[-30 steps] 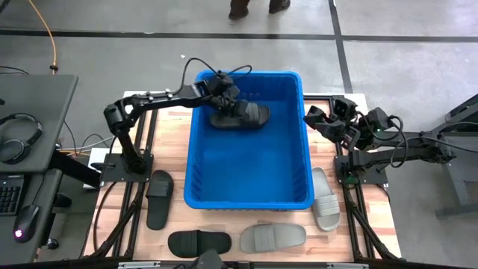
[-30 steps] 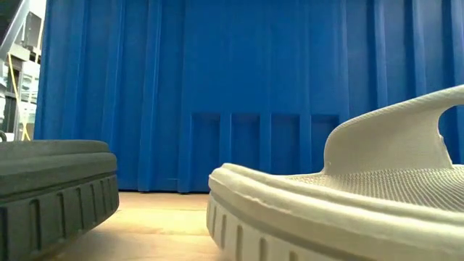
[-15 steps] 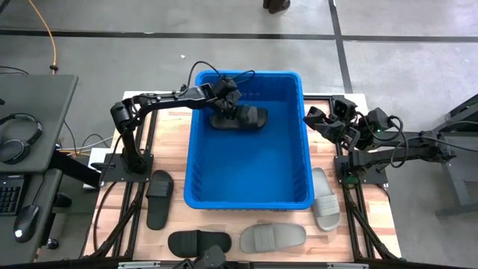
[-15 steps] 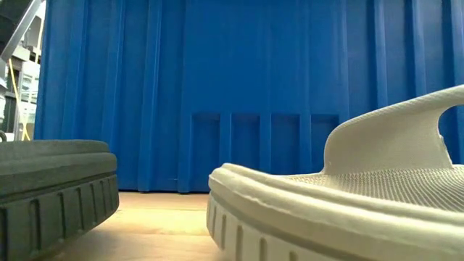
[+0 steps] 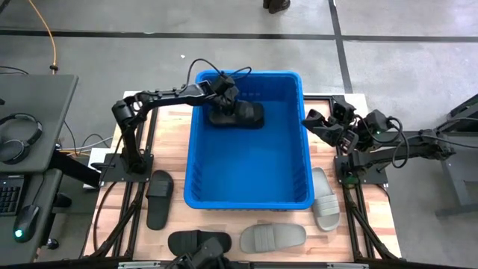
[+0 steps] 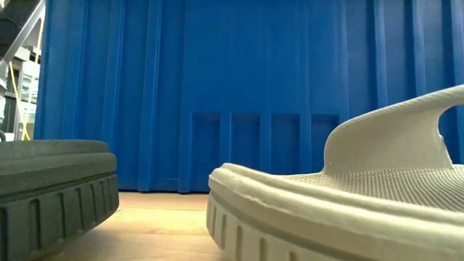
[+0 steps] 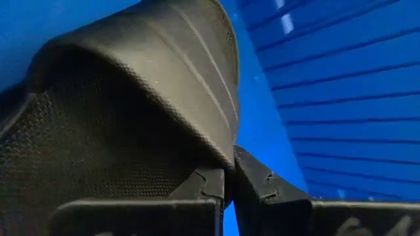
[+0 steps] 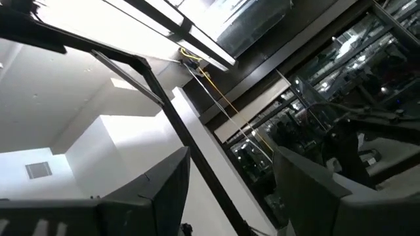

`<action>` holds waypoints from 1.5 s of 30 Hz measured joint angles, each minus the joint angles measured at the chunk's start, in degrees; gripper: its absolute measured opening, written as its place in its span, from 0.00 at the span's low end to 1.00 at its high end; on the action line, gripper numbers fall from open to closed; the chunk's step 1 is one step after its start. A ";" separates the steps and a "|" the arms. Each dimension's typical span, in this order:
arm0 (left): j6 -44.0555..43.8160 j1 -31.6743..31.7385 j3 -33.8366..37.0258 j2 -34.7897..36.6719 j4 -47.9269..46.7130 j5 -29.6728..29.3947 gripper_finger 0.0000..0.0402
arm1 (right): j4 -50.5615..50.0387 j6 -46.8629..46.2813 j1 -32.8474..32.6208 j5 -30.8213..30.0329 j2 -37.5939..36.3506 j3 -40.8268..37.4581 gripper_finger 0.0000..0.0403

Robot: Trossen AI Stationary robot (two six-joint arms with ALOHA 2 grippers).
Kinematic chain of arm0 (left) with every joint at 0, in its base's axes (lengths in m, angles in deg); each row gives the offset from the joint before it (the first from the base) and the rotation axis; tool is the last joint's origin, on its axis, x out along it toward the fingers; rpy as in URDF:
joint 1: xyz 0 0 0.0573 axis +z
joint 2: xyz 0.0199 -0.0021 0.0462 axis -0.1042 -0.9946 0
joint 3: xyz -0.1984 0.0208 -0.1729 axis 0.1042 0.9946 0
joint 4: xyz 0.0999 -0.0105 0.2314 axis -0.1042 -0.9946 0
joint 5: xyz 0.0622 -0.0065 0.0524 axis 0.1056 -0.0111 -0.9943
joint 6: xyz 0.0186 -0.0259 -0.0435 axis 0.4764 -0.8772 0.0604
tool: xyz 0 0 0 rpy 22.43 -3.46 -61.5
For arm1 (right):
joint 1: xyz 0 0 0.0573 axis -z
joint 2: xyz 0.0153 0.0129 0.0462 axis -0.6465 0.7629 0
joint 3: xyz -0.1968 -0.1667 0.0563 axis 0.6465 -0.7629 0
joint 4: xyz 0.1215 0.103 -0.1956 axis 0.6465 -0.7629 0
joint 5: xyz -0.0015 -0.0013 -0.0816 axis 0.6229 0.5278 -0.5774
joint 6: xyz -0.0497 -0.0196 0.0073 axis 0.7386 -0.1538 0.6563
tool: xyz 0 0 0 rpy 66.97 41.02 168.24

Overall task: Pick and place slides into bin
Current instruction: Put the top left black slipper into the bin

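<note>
A black slide (image 5: pixel 245 116) is inside the blue bin (image 5: pixel 299 149), near its far left corner, with my left gripper (image 5: pixel 226 103) shut on it. In the left wrist view the slide's ribbed strap (image 7: pixel 151 72) fills the picture above my left gripper (image 7: pixel 228 187). My right gripper (image 5: pixel 317 121) waits open beside the bin's right rim, tipped upward; in its own view my right gripper (image 8: pixel 230 196) has nothing between its fingers. Two black slides (image 5: pixel 159 198) (image 5: pixel 198 243) and two grey slides (image 5: pixel 272 237) (image 5: pixel 323 198) lie sole-down on the table around the bin. My left gripper pinches the edge of the black slide's strap (image 7: pixel 226 154) between its two fingers. The fingers come slanting down from the table's left side, over the bin's left rim. The slide sits low inside the bin; whether its sole rests on the floor I cannot tell.
The bin's ribbed near wall (image 6: pixel 254 94) fills the low view, with a dark grey slide (image 6: pixel 58 181) and a light grey slide (image 6: pixel 341 203) in front of it. A desk with headphones (image 5: pixel 22 134) stands left of the table.
My left gripper has gone down into the bin and a little toward its far left corner, still shut on the black slide, which has sunk with it.
</note>
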 joint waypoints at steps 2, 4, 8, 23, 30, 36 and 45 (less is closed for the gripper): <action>-0.29 0.28 -0.12 -0.65 0.35 1.77 0.00 | -0.35 -0.01 0.02 -0.07 0.02 0.00 0.51; -0.43 0.28 -0.12 -0.90 -0.06 1.47 0.00 | -0.49 -0.14 0.02 -0.30 0.02 0.00 0.51; -0.63 0.19 -0.14 -0.90 0.62 0.55 0.01 | -0.62 -0.16 0.02 -0.34 0.02 0.00 0.51; -3.82 0.10 -1.54 -1.10 -5.93 -4.17 0.44 | -1.49 1.03 0.02 -2.23 0.02 0.00 0.51; -4.72 0.15 -3.12 -1.12 -8.94 -3.80 0.66 | -1.52 1.31 0.02 -2.13 0.02 0.00 0.51; -3.30 0.15 -8.46 -1.12 -15.38 -6.75 0.73 | -1.54 1.31 0.02 -0.20 0.02 0.00 0.51; -0.39 0.15 -15.62 -1.10 -28.70 -9.85 0.70 | -1.54 2.82 0.03 0.58 0.02 0.00 0.51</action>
